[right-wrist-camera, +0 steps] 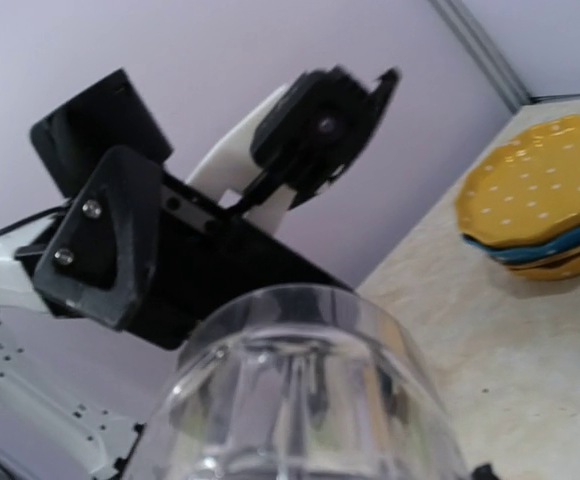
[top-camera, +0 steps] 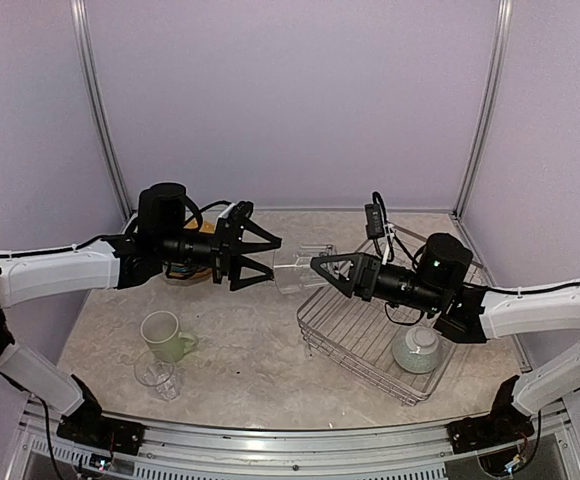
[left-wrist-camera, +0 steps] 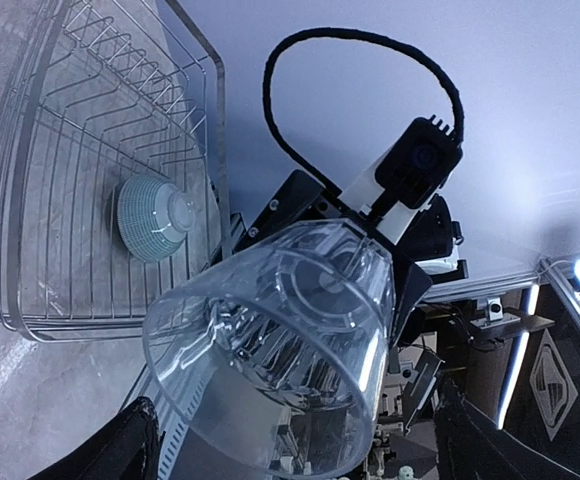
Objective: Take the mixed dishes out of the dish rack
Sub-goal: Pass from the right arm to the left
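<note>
One clear drinking glass [top-camera: 295, 272] lies on its side in the air above the middle of the beige marbled table [top-camera: 250, 350], between the right gripper [top-camera: 318, 266] and the left gripper [top-camera: 275, 258]. The right gripper comes in from 3 o'clock and pinches this glass at its base, one finger on each side. The mouth of the glass points to 9 o'clock, toward the left gripper, whose claw is spread wide. Its fingertips stand just at the rim, and I cannot tell if they touch it. In the left wrist view the open mouth of the glass fills the lower middle of the picture

The large silver wire dish rack [top-camera: 355, 330] stands at 4 o'clock on the table, under the right arm. Inside it, in the near right part, a small light-blue ribbed bowl [top-camera: 417, 350] with a white foot lies bottom up

At 8 o'clock a pale green mug [top-camera: 165, 335] stands upright with its handle to the right, and just in front of it is a second clear glass [top-camera: 157, 375]. At 10 o'clock, partly hidden behind the left arm, is a stack of plates [right-wrist-camera: 540, 200]: a yellow dotted plate on top, a blue one under it, and yellow again at the bottom
</note>
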Robot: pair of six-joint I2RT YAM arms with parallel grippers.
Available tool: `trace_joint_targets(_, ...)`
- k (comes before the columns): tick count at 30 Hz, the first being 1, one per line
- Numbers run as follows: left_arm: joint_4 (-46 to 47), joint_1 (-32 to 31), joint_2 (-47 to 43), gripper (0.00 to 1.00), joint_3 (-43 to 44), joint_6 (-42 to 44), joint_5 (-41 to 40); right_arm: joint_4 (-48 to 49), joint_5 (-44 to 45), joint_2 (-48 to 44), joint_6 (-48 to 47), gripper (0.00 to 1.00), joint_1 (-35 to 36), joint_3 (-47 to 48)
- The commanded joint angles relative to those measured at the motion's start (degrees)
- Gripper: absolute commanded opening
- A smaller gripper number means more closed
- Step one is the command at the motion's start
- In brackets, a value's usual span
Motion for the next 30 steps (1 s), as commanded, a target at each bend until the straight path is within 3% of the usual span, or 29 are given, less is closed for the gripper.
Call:
trace_joint_targets(1, 8.6, -1.5, 1.6, 0.88, 2.5, -2.4, 3.7, 8.8, -3.6, 1.6, 2.7, 0.00, 0.0, 1.1)
trace_joint_targets(6, 11.3, -3.0, 2.9, 0.79, 3.0, -3.6, 4.6, 9.8, -3.4, 2.1, 2.9, 0.00, 0.0, 0.4)
trace_joint_targets(22, 26.3, -3.6, 6.7, 0.27, 2.0, -13.8, 8.4, 12.4, -2.3, 2.6, 3.2, 0.00, 0.1, -1.2)
trace_joint_targets(30, 26.6, -3.5, 8.0, 0.03, 2.4, -15.0, 8.9, 13.2, -2.4, 3.8, 3.7, 0.03, 0.2, -1.0)
